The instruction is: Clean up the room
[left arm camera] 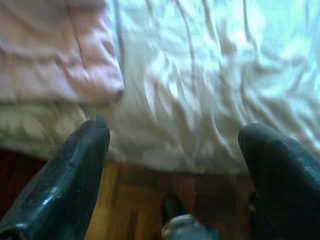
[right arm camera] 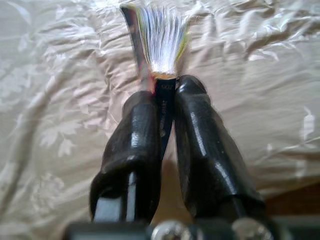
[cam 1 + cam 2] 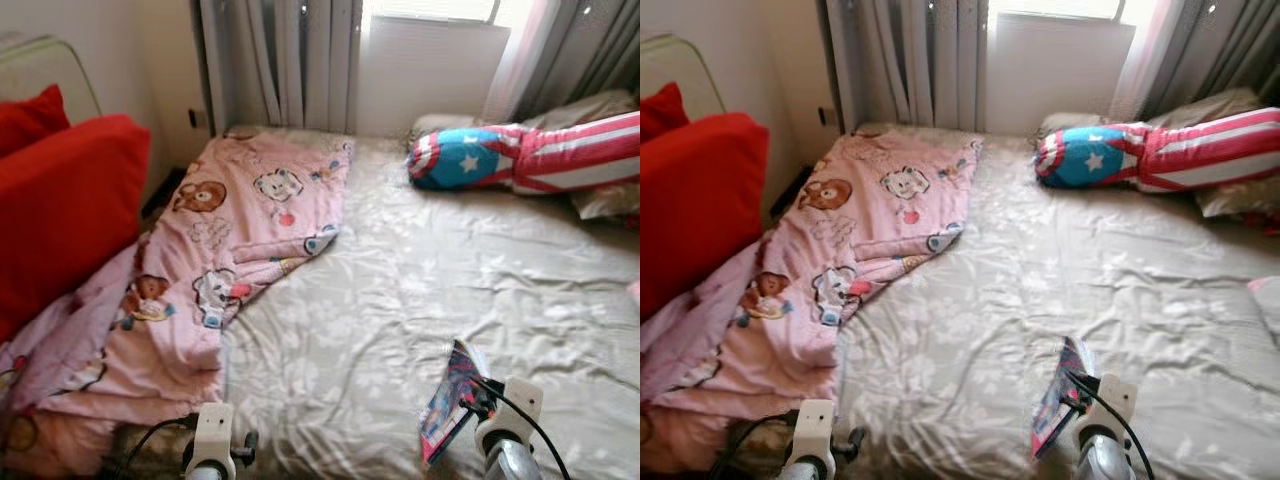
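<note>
On the far left we see a red cushion [image 3: 60,200] against the wall, and beside it a pink cartoon-print quilt [image 3: 230,250] rumpled over the left part of the bed, one corner hanging toward the floor. Our left gripper [image 1: 172,150] hovers at the near edge of the mattress, its fingers spread wide and holding nothing. The beige bedsheet [image 3: 400,300] lies bare in the middle. Further right, our right gripper [image 2: 165,115] pinches a thin magazine [image 3: 447,400] by its spine, pages fanned, above the sheet. A star-and-stripe bolster [image 3: 520,155] rests by the window. We judge the step to be carrying the magazine off the bed; next we need somewhere proper to set it down.
</note>
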You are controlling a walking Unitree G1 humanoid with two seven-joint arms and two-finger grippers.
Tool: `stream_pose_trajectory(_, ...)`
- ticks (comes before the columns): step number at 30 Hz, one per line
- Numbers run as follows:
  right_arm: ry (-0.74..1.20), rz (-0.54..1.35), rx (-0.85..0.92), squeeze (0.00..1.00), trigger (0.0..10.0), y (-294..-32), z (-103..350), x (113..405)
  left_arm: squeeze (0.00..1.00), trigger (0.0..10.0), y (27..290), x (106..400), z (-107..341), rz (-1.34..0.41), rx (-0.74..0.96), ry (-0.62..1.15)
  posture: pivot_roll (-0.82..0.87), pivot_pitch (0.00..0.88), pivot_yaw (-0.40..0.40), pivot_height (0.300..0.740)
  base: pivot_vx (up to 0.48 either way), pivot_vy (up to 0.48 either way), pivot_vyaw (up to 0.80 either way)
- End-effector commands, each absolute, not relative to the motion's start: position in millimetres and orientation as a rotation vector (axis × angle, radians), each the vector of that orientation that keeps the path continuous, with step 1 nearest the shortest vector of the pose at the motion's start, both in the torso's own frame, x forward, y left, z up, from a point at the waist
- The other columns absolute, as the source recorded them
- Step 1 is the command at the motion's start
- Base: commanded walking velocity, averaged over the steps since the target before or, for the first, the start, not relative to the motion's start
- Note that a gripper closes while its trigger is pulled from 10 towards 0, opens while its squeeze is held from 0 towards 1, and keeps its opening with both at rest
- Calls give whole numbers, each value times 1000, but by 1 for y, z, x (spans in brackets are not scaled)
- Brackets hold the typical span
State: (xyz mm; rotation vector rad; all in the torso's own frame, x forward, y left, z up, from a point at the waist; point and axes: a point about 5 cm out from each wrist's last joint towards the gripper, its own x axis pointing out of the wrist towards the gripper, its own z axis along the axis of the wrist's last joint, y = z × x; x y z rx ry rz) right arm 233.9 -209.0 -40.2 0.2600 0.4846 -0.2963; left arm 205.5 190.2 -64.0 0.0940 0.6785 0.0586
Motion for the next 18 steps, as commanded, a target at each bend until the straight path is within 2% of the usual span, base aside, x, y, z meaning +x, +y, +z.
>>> stream_pose_trajectory(1, 433, -300, 249, 0, 10000, -215, -32, 241, 0, 10000, 185, 207, -64, 33, 97, 679, -67, 0, -60, 740, 0, -416, 0)
stream_pose_trajectory(18, 440, -305, 265, 0, 10000, -212, -35, 238, 0, 10000, 188, 207, -63, 21, 111, 673, -69, 0, -43, 740, 0, -424, 0)
